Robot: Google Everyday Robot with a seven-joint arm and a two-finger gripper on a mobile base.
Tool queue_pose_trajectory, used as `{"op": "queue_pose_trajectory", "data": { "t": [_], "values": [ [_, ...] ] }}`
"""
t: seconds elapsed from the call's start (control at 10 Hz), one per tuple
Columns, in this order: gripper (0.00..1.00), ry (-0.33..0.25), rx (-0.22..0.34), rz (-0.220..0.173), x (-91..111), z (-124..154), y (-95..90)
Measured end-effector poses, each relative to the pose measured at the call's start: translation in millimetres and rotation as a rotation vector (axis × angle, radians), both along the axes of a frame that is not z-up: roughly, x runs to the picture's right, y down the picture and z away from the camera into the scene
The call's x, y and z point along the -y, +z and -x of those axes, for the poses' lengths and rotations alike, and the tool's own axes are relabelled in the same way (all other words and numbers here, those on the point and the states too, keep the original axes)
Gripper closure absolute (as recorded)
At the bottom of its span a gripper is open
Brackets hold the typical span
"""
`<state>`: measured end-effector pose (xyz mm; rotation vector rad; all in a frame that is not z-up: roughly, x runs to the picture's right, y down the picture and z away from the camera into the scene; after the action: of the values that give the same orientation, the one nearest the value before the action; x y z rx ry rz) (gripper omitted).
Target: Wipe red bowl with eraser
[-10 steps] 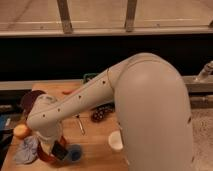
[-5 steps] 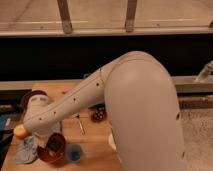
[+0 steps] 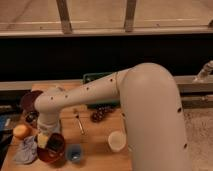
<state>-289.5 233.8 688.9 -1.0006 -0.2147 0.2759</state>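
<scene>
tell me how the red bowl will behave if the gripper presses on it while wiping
The red bowl looks rigid and shallow, so it probably won't flex. It sits loose on the wooden table, so sideways wiping may slide it. The gripper is at its rim; pressing off-centre could tip it.

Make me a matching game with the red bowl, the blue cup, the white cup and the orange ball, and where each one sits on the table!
Things:
1. red bowl
2. small blue cup
3. white cup
4. orange ball

Places:
A. far left edge of the table
B. right of the blue cup, beside the big arm
C. directly under the end effector, front left
D. between the red bowl and the white cup

Pairs: 1-C, 2-D, 3-B, 4-A
</scene>
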Motion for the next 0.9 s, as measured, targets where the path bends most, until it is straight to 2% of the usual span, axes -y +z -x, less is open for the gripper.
{"op": "queue_pose_trajectory", "data": {
  "t": [0.1, 0.2, 0.4, 0.6, 0.9],
  "values": [
    [1.00, -0.047, 0.005, 0.022, 0, 0, -4.8],
    [1.00, -0.076, -0.006, 0.028, 1, -1, -7.4],
    [1.00, -0.148, -0.064, 0.033, -1, -1, -12.9],
    [1.00, -0.173, -0.103, 0.018, -6, -3, -12.7],
    [1.00, -0.208, -0.152, -0.028, -15, 1, -6.8]
  ]
}}
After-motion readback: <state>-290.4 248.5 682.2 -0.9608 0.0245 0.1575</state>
